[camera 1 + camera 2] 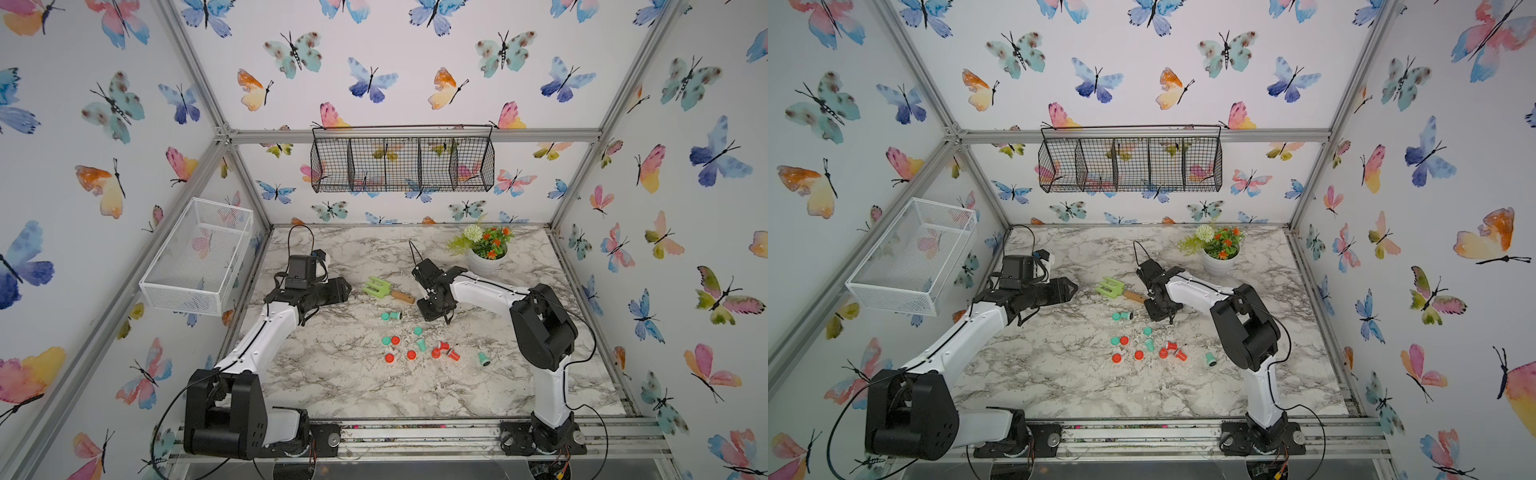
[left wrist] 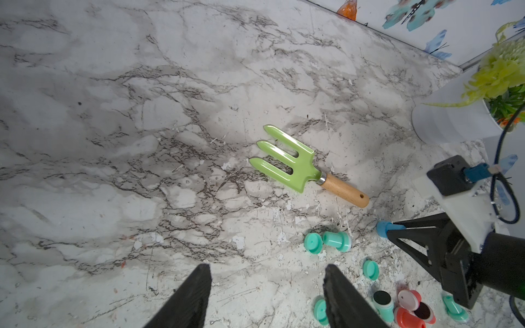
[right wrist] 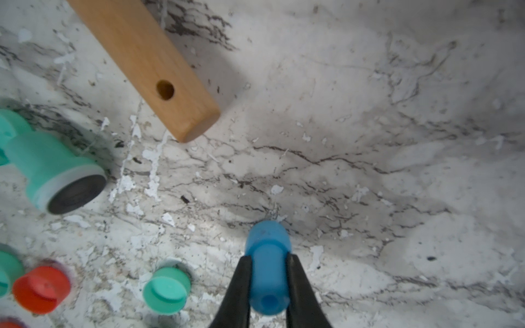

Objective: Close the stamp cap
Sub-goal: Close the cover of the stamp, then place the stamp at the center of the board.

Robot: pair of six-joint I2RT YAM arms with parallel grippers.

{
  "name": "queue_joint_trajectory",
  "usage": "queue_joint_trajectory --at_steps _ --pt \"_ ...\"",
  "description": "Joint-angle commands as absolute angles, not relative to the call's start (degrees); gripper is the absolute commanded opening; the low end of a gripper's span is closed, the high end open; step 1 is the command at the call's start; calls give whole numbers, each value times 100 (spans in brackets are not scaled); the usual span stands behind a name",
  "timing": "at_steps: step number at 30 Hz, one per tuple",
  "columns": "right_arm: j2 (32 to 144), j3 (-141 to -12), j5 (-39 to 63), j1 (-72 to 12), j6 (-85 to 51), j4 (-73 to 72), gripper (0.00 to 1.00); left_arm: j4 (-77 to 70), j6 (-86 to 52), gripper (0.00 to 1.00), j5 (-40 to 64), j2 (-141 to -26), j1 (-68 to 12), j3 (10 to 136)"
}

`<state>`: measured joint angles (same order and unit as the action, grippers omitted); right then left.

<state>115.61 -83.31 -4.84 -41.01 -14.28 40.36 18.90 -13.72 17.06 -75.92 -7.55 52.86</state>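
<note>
The blue stamp is sitting clamped between the two black fingers of the right gripper, low over the marble tabletop and near the wooden handle end of the green garden fork. A teal stamp is lying on its side close by, with a teal cap and a red cap near it. The left gripper is hovering with its jaws apart, gripping nothing.

Blue stamp partly hidden between right gripper fingers
</note>
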Motion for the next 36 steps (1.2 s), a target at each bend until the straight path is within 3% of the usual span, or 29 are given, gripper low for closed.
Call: queue_joint_trajectory --at_steps 1,15,27,36 --pt "11526 -8156 -485 -3856 -1354 4550 1 1868 -1310 65 1749 -7551 -721 5309" --pt "10734 -6961 -469 -2632 -1007 4043 4 1871 -1313 65 1749 -7515 -725 5278" --pt "10744 -6952 -196 -2589 -888 3946 27 1867 -1310 66 1731 -7532 -721 5291" --pt "10728 -7062 -36 -2584 -878 3940 52 1873 -1310 67 1713 -7541 -726 5291"
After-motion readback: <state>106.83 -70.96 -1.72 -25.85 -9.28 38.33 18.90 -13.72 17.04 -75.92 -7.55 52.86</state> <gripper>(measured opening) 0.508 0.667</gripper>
